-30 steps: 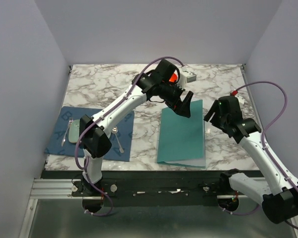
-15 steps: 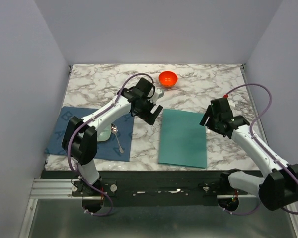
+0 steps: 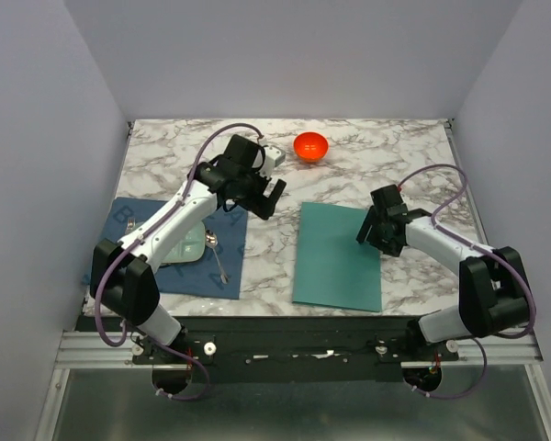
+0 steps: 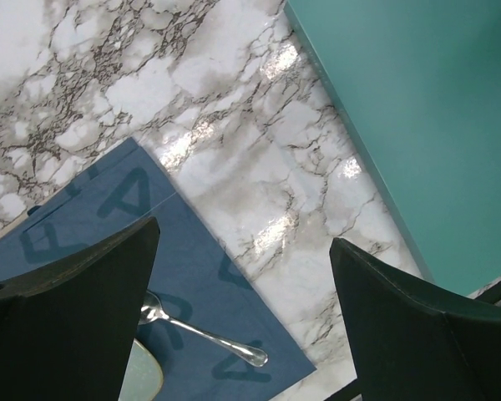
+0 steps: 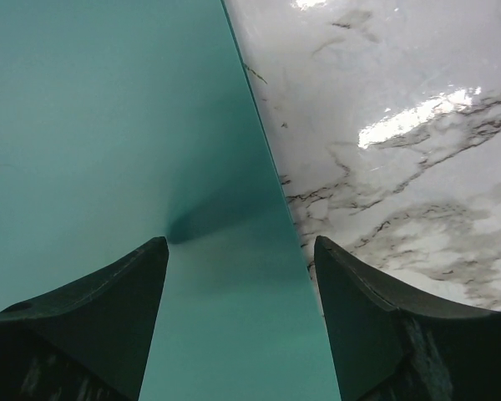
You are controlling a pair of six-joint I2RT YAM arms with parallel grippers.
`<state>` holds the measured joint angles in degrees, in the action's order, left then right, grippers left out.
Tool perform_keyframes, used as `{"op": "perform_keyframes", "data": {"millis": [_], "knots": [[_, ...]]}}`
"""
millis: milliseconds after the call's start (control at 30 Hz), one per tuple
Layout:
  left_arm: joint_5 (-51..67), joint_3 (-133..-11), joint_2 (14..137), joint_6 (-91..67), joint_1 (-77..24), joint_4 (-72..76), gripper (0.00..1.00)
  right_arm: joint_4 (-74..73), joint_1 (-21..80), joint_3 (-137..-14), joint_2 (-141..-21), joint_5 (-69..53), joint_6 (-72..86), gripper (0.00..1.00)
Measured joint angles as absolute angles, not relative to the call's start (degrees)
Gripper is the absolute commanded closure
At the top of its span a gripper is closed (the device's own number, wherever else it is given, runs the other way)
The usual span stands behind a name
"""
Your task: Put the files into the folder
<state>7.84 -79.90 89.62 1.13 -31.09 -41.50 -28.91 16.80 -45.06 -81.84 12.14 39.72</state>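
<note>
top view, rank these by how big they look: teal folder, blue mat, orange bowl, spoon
1. blue mat, partly covered but largest
2. teal folder
3. orange bowl
4. spoon, thin, smallest

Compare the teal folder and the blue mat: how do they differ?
The folder is plain teal; the mat is dark blue with printed letters. Nothing lies on the folder, while the mat holds a tray and a spoon. The folder lies right of centre, the mat at the left. Both are flat rectangles on the marble table.
</note>
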Motion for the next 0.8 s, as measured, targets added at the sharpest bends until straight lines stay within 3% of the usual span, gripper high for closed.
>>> {"op": "perform_keyframes", "data": {"millis": [800], "knots": [[10.98,-75.11,80.12,2.02,-25.80,-45.43,0.01,-20.18,27.07,-49.52,-90.39,5.89,41.93,0.18]]}}
